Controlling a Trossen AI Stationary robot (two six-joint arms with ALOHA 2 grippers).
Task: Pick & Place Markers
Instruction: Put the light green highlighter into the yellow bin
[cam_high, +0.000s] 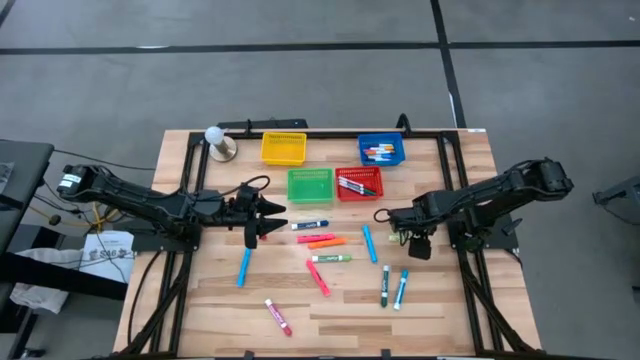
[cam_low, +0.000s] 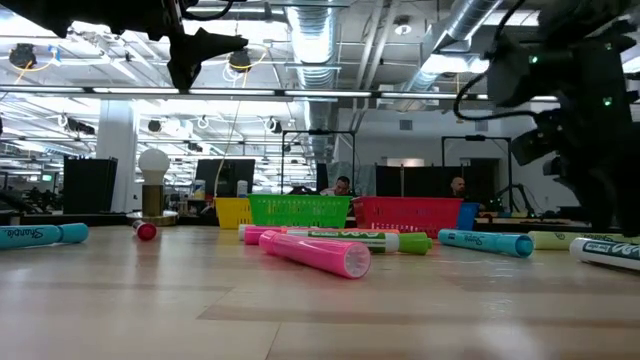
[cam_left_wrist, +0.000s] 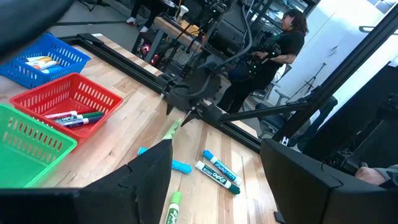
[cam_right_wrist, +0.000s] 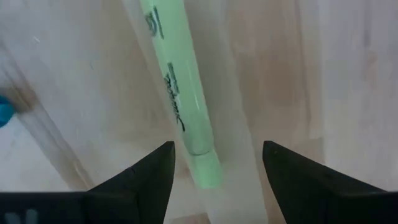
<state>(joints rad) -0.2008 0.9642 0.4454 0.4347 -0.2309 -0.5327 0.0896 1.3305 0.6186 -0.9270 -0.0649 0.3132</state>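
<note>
Markers lie scattered on the wooden table: a white-blue one (cam_high: 310, 226), pink (cam_high: 315, 238), orange (cam_high: 327, 243), light blue ones (cam_high: 245, 268) (cam_high: 369, 243) and others nearer the front edge. A yellow-green marker (cam_right_wrist: 180, 93) lies flat on the table right under my right gripper (cam_right_wrist: 217, 149), which points down, open, with a finger on either side of the marker's end and apart from it. My left gripper (cam_high: 265, 218) hovers open and level left of the markers, holding nothing. In the left wrist view, the right gripper (cam_left_wrist: 193, 102) hangs above the yellow-green marker (cam_left_wrist: 172, 129).
Four mesh baskets stand toward the far edge: yellow (cam_high: 283, 148), blue (cam_high: 381, 150) and red (cam_high: 359, 182) with markers inside, and green (cam_high: 310, 185). A white bulb on a base (cam_high: 218, 142) sits at the far left. Black frame rails (cam_high: 440, 170) border the table. People stand beyond the table.
</note>
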